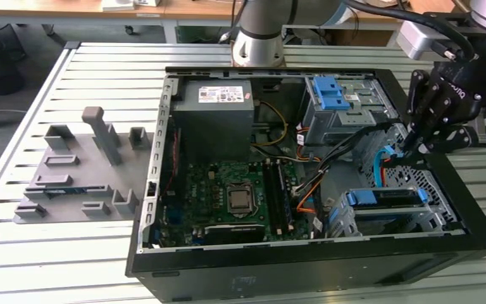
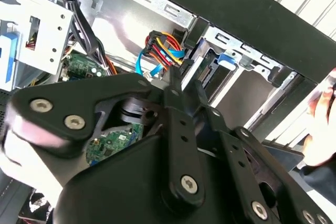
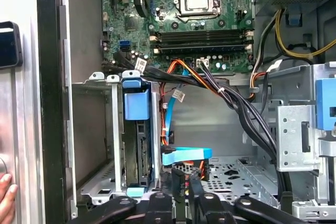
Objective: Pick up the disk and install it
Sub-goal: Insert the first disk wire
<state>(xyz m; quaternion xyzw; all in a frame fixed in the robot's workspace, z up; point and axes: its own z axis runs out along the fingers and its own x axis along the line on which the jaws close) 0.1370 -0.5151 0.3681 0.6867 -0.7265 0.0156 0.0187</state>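
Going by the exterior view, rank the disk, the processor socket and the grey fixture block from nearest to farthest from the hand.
1. The disk, in its bay just below the hand.
2. The processor socket, mid-motherboard.
3. The grey fixture block, outside the case at the exterior view's left.

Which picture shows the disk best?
The first wrist view: the disk stands on edge in its metal cage, its blue frame facing the camera with nothing in front. The exterior view shows it from above, smaller, sitting in the cage near the case's corner. The second wrist view catches just a blue bit behind the gripper.
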